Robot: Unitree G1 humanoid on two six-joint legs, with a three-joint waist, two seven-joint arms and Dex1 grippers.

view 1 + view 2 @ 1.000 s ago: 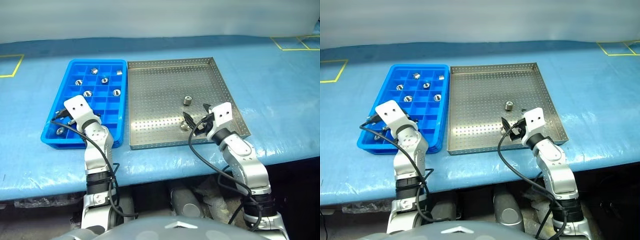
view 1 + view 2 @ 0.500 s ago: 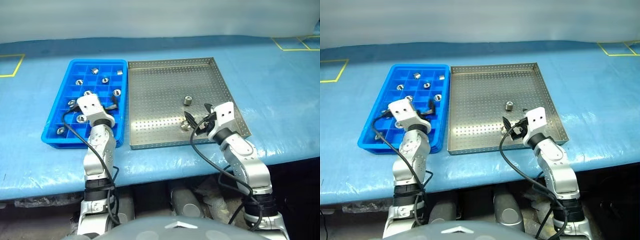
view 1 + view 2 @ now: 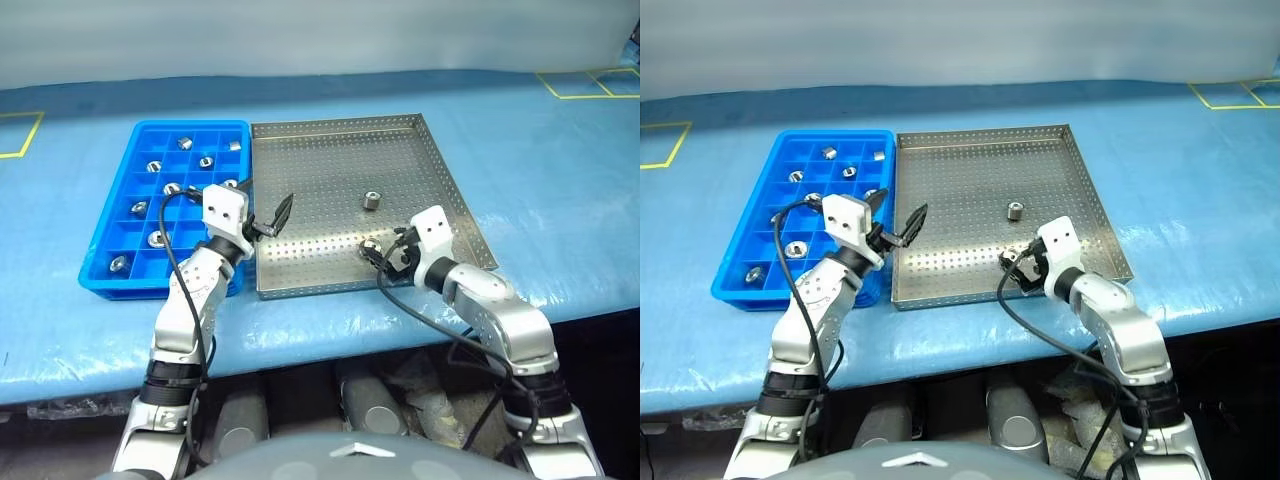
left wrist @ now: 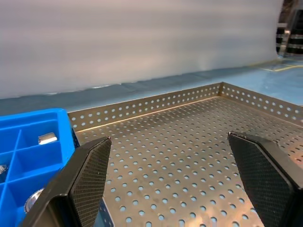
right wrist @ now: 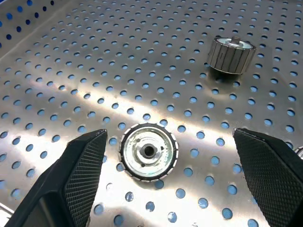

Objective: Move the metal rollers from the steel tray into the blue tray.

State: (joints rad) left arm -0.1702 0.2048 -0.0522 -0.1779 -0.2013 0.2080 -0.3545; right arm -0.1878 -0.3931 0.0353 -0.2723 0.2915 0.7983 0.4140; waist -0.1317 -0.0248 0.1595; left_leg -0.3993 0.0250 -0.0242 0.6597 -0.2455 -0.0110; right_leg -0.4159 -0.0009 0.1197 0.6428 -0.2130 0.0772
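Note:
The steel tray point(image 3: 320, 180) lies mid-table with two metal rollers on its perforated floor. One roller point(image 3: 372, 199) stands further back. The nearer roller point(image 5: 148, 151) lies flat, hole up, between the fingers of my right gripper point(image 3: 385, 252), which is open and low over it without touching. The blue tray point(image 3: 104, 222) sits against the steel tray's left side and holds several rollers point(image 3: 157, 238) in separate compartments. My left gripper point(image 3: 262, 203) is open and empty, hovering over the seam between the two trays and pointing across the steel tray point(image 4: 189, 142).
Both trays rest on a blue covered table whose front edge point(image 3: 330, 335) runs just below the arms. Yellow tape marks lie at the far left point(image 3: 22, 132) and far right point(image 3: 588, 84). Black cables loop from both wrists.
My left gripper has opened and swung right, from the blue tray's front compartments to the steel tray's left edge. My right gripper tipped downward over the near roller.

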